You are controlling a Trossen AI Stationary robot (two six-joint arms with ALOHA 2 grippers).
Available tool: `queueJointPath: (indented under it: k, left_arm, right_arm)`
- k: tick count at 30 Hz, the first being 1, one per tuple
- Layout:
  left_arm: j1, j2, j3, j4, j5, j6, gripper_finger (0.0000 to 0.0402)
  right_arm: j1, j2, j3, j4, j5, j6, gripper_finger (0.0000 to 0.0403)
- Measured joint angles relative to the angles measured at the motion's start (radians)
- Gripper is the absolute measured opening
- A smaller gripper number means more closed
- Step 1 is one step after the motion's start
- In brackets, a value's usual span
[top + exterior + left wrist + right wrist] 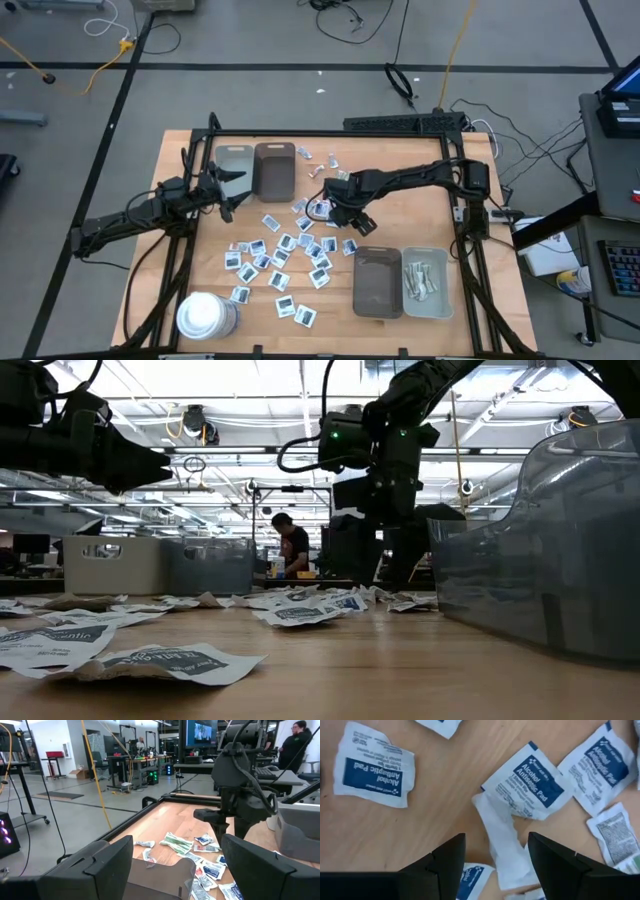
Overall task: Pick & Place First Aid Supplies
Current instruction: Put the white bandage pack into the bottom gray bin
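Nearest to the right gripper (495,851), whose jaws stand apart with nothing between them, we see a pale wrapped strip (504,845) lying flat on the counter (440,780), running straight into the gap between the two dark fingers (449,857). One end of it tucks under an alcohol pad packet (535,780). More packets sit just beside: one off to the side (372,765), another (605,765) touching the alcohol pad.

We judge these supplies as very light, thin and floppy. Paper or foil wrappers, creased, lying nearly flush with the wood. They will slide if nudged and bend if pinched at a corner. Best hold on the strip looks to be across its narrow width at mid-length, jaws pressed right down to the counter. Risk: dragging the overlapping packet along with it.

Farther out, the high view shows the main scatter of packets (280,262) across the counter's middle, with the right gripper (340,205) hovering over its upper edge. A grey tray (428,285) near the right arm already holds strips; a brown tray (378,280) sits touching it. The left gripper (228,190) waits near the other brown tray (274,168), jaws spread wide and empty. A white cylinder (205,315) stands at the near corner.
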Motion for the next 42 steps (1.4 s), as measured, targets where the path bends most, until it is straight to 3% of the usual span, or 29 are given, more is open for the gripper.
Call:
queueJointPath:
  k: [8,20,27,42]
  left_arm:
    - [0.0,0.0,0.0,0.0,0.0,0.0,0.0306]
    - [0.0,0.0,0.0,0.0,0.0,0.0,0.0306]
    - [0.0,0.0,0.0,0.0,0.0,0.0,0.0306]
    - [0.0,0.0,0.0,0.0,0.0,0.0,0.0306]
  right_arm:
    - [0.0,0.0,-0.019,0.033,0.0,-0.034,0.0164]
    - [0.0,0.0,-0.019,0.037,0.001,-0.035,0.0009]
    - [0.001,-0.017,-0.019,0.01,0.049,-0.032,0.0002]
    - [0.0,-0.212,-0.018,-0.191,0.078,0.138,0.0001]
